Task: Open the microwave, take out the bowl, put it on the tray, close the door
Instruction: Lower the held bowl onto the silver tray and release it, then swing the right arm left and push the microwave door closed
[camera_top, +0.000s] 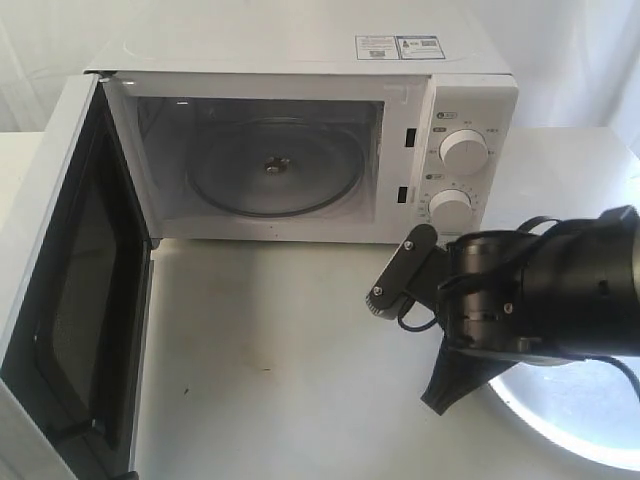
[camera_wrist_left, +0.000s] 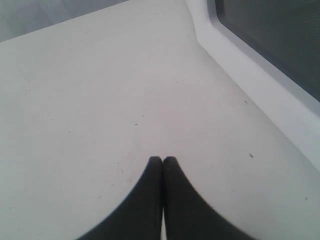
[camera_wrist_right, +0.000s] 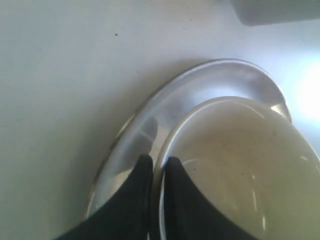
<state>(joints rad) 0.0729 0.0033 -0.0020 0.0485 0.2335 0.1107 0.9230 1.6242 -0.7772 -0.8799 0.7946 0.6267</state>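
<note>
The white microwave (camera_top: 300, 150) stands at the back with its door (camera_top: 70, 290) swung wide to the left; the cavity holds only its glass turntable (camera_top: 270, 165). My right gripper (camera_wrist_right: 158, 160) is shut on the rim of the cream-white bowl (camera_wrist_right: 240, 165), one finger inside and one outside. The bowl is over the shiny silver tray (camera_wrist_right: 150, 125), whose bright edge (camera_top: 570, 410) shows under the right arm (camera_top: 540, 290) at the front right; whether the bowl rests on it I cannot tell. My left gripper (camera_wrist_left: 162, 160) is shut on nothing, above the table beside the door's window (camera_wrist_left: 280, 40).
The white table (camera_top: 280, 340) runs from the microwave's front to the near edge. Two round knobs (camera_top: 463, 150) sit on the microwave's right panel. The open door juts out over the left part of the table.
</note>
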